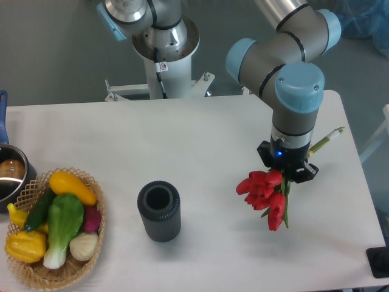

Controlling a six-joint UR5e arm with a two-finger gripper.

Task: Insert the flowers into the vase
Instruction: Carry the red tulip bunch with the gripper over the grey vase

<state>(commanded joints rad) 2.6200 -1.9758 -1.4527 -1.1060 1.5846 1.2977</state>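
The gripper [287,172] pinches the flowers [265,194] by their stems, red buds hanging just below it, with the vase [159,211] standing well apart to its left.

The white surface [200,140] is carrying a few things. A dark grey ribbed vase [159,212] is standing upright near the front middle, its round mouth facing up. At the front left corner a wicker basket [90,246] is sitting, holding yellow, green and purple vegetables. Just behind the basket, at the left edge, a shiny metal pot [11,176] with a blue handle is resting, partly cut off.
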